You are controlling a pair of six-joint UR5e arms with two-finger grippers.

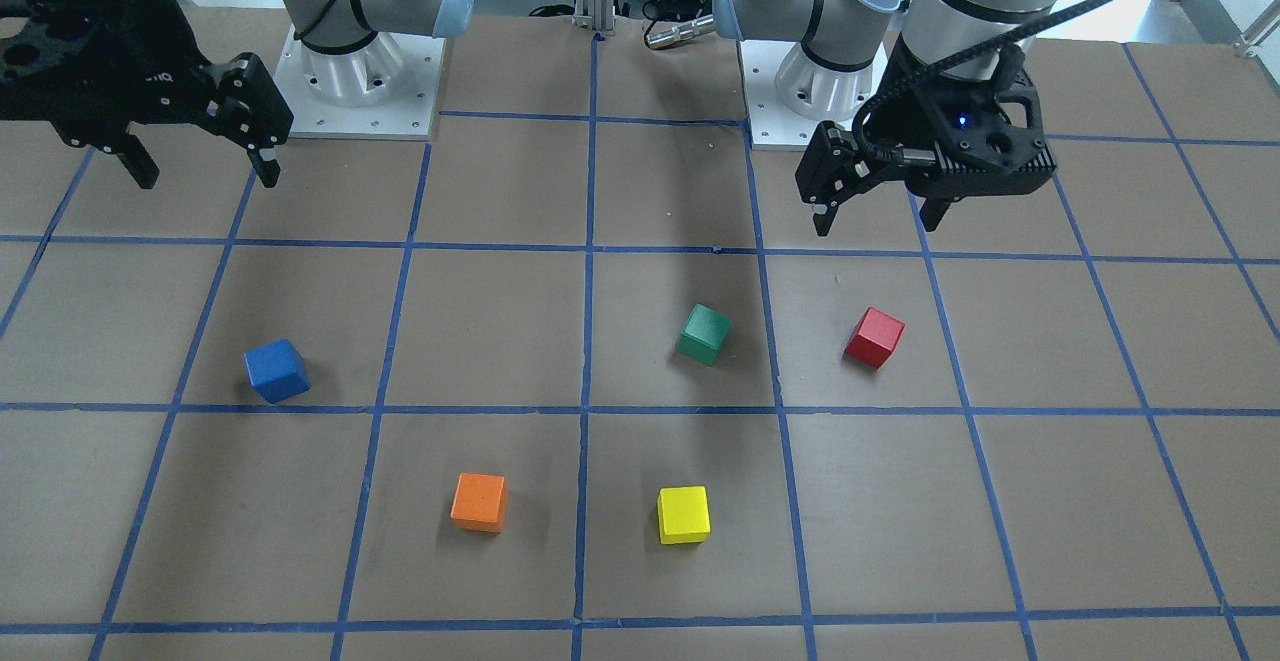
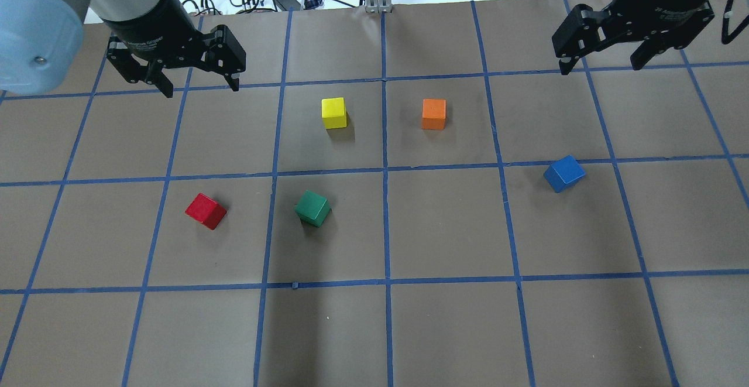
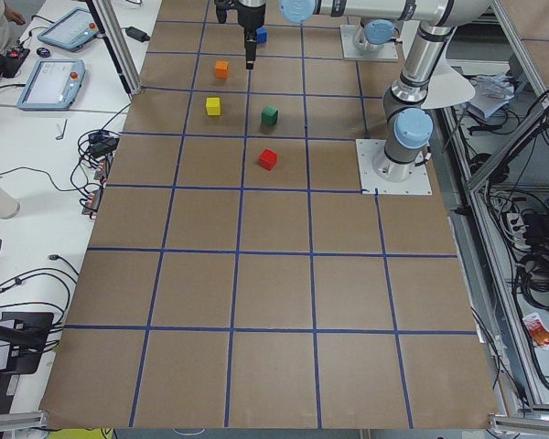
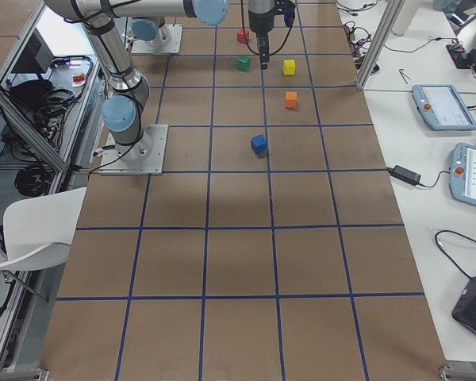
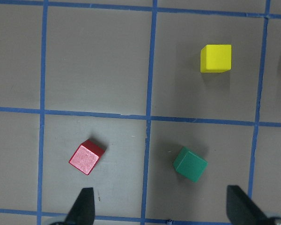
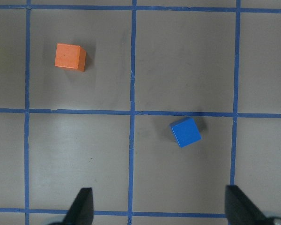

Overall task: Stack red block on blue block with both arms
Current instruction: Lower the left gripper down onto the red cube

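The red block (image 2: 206, 211) lies on the brown gridded table on the left side, also in the left wrist view, but on the right in the front view (image 1: 874, 337). The blue block (image 2: 564, 173) lies on the right side, also in the right wrist view, but on the left in the front view (image 1: 276, 370). My left gripper (image 2: 202, 87) is open and empty, raised above the table beyond the red block. My right gripper (image 2: 601, 66) is open and empty, raised beyond the blue block. Both blocks rest alone, touching nothing.
A green block (image 2: 312, 208) sits to the right of the red one. A yellow block (image 2: 334, 112) and an orange block (image 2: 433, 113) sit farther out near the middle. The arm bases (image 1: 360, 91) stand at the robot's edge of the table.
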